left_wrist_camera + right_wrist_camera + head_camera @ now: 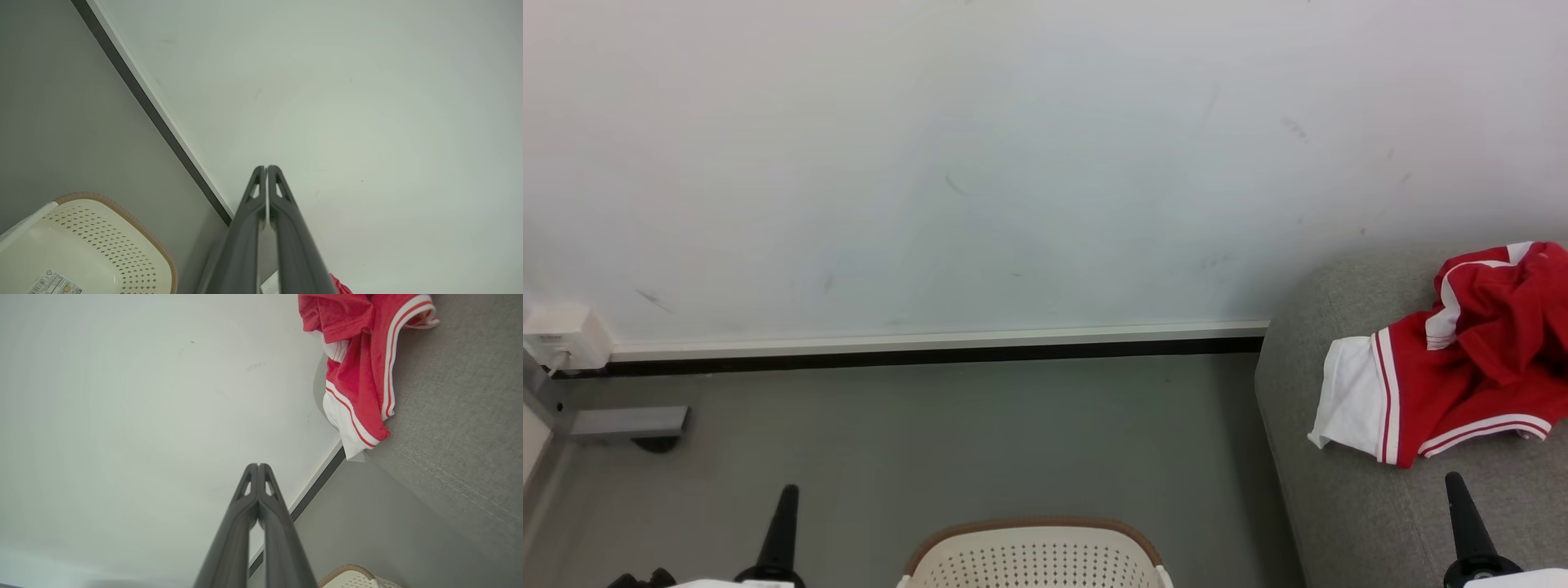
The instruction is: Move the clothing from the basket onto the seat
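Bright red white-panelled garment (1478, 359) crumpled on light grey upholstered sofa (1339, 506), outside cream perforated basket (1037, 559). Right jaws over sofa, nearer than left jaws; both clenched, empty.

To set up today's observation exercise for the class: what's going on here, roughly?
Nothing is being handled right now. The red clothing lies crumpled on the grey seat, near its edge, so the move looks done. The basket stands on the floor in front of the robot, and the part of its inside that shows holds no clothing. The left gripper and the right gripper are both shut on nothing, fingers pointing toward the pale wall.
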{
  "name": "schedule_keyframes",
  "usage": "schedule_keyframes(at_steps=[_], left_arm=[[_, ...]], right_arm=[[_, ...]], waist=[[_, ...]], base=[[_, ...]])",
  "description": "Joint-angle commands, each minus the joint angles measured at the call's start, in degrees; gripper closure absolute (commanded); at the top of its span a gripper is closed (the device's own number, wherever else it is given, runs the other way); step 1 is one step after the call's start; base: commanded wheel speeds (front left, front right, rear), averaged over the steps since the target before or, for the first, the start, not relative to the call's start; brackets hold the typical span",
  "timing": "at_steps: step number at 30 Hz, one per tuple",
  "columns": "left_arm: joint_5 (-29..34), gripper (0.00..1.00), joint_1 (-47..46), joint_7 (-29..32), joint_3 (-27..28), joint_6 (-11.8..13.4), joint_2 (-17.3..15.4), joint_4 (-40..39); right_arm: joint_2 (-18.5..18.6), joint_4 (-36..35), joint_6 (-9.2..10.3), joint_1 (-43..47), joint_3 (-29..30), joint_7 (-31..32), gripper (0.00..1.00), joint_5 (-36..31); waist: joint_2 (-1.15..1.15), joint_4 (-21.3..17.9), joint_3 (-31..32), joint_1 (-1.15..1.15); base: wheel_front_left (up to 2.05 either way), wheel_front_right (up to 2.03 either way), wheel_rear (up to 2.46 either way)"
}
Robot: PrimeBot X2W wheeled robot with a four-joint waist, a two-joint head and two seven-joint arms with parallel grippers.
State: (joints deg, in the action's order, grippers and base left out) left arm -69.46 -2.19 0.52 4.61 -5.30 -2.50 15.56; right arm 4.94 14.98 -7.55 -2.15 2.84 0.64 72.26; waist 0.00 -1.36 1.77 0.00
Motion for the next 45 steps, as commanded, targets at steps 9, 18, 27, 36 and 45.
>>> schedule_keyframes(at_steps=[9, 18, 27, 36, 45], left_arm=[[-6.11, 1.00, -1.86, 1.60, 0.64, -0.81, -0.46, -0.87], [-10.31, 1.00, -2.58, 2.81, 1.04, -1.20, -0.49, -1.05], [-13.87, 1.00, -3.06, 3.77, 1.36, -1.48, -0.51, -1.19], [-17.54, 1.00, -3.62, 4.74, 1.66, -1.89, -0.53, -1.36], [-21.08, 1.00, -4.09, 5.68, 1.93, -2.23, -0.55, -1.54]], right_arm=[[-0.44, -0.64, 0.08, -1.75, 1.22, 1.54, 1.00, 5.35], [-0.82, -0.79, 0.09, -2.50, 1.97, 2.74, 1.00, 9.14], [-1.22, -0.88, 0.09, -2.90, 2.50, 3.65, 1.00, 12.27], [-1.63, -1.02, 0.10, -3.71, 3.07, 4.65, 1.00, 15.57], [-1.98, -1.09, 0.11, -4.07, 3.67, 5.59, 1.00, 18.62]], waist=[[0.00, 0.27, -0.38, 0.00], [0.00, 0.51, -0.73, 0.00], [0.00, 0.73, -1.03, 0.00], [0.00, 0.97, -1.38, 0.00], [0.00, 1.21, -1.73, 0.00]], base=[[0.00, 0.00, 0.00], [0.00, 0.00, 0.00], [0.00, 0.00, 0.00], [0.00, 0.00, 0.00], [0.00, 0.00, 0.00]])
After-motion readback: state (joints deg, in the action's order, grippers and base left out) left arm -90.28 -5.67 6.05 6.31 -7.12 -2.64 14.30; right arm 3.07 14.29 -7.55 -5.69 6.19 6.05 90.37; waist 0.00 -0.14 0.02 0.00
